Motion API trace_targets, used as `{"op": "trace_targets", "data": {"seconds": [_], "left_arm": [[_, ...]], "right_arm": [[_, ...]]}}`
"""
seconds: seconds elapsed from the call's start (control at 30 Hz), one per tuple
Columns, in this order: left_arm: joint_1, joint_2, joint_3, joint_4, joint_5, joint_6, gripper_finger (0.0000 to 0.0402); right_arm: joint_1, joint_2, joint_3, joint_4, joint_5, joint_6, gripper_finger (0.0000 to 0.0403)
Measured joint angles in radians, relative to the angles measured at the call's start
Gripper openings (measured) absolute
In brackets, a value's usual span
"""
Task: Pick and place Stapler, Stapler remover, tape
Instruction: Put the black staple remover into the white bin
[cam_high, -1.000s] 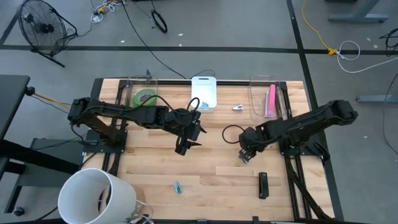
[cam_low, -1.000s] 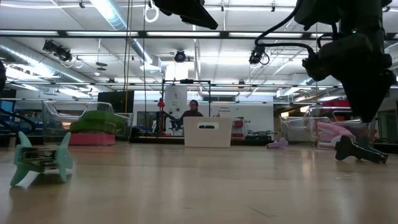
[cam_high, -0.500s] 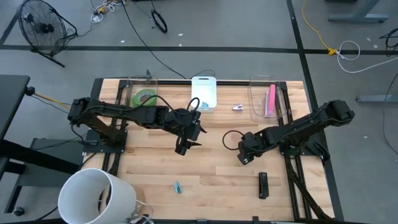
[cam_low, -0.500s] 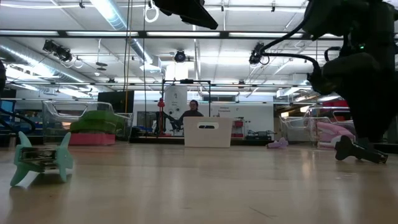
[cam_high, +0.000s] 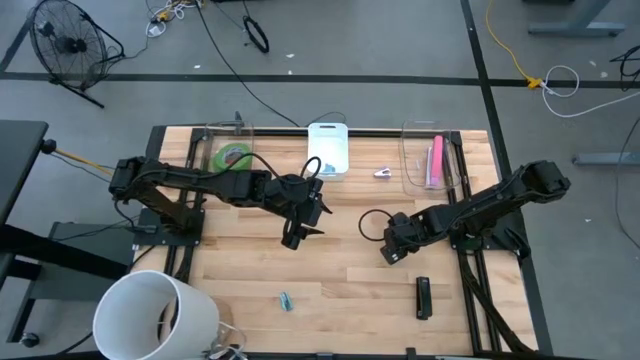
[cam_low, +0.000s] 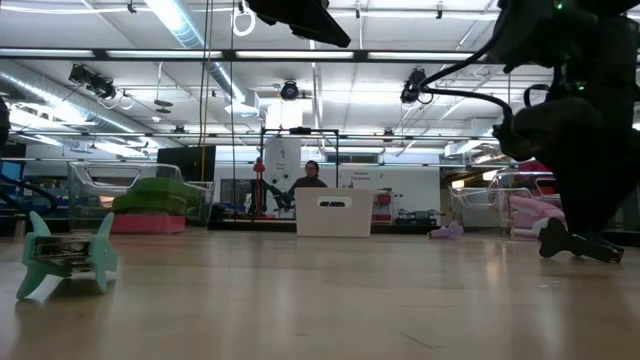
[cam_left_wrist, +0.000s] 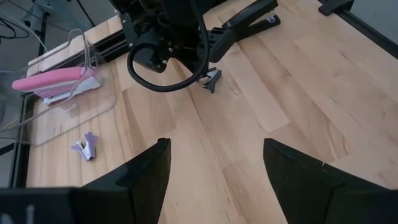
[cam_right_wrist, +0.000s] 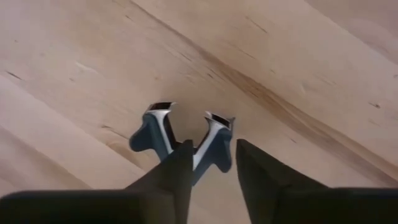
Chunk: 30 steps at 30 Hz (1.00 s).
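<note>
The wooden surface (cam_high: 340, 270) is the biggest thing here, with two dark arms over it. The left arm (cam_high: 200, 185) reaches in from 9 o'clock and the right arm (cam_high: 490, 205) from 3 o'clock. One big white bucket (cam_high: 155, 315) stands off the corner at 7 o'clock.

Three bins line the far edge. There is a clear one (cam_high: 212, 135) at 11 o'clock, a white one (cam_high: 328, 140) at 12, and another clear one (cam_high: 412, 170) at 1.

I count two staplers. A pink stapler (cam_high: 436, 160) lies in the 1 o'clock bin, and a black stapler (cam_high: 423, 297) lies loose near the edge at 5 o'clock. From above I make out one green ring of tape (cam_high: 235, 157), in the 11 o'clock bin.

There are three staple removers:
- A purple remover (cam_high: 383, 172) sits between the white bin and the 1 o'clock bin.
- A teal remover (cam_high: 286, 300) sits near the edge at 6 o'clock.
- A blue remover (cam_right_wrist: 149, 137) lies right of centre.

The left pincer (cam_high: 293, 240) hangs above the middle with its jaws apart and nothing in them. The right pincer (cam_high: 390, 256) is down at the blue remover, though I cannot tell whether it has clamped. The boards between the two pincers are bare, and so is the near half apart from the black stapler and the teal remover.
</note>
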<state>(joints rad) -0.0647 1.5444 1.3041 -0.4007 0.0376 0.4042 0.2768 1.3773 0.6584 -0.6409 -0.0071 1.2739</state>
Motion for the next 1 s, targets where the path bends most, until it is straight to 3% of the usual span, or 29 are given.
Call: {"op": "trace_targets", "data": {"seconds": [0.37, 0.8, 1.0], "left_arm": [[0.0, 0.0, 0.0, 0.0, 0.0, 0.0, 0.0257], [0.0, 0.0, 0.0, 0.0, 0.0, -0.001, 0.0257], [0.0, 0.0, 0.0, 0.001, 0.0, -0.001, 0.0257]], "right_arm": [[0.0, -0.003, 0.001, 0.014, 0.003, -0.002, 0.0015], [0.0, -0.004, 0.0, 0.077, -0.011, -0.026, 0.0001], [0.0, -0.063, -0.002, 0.078, -0.006, -0.026, 0.0]]}}
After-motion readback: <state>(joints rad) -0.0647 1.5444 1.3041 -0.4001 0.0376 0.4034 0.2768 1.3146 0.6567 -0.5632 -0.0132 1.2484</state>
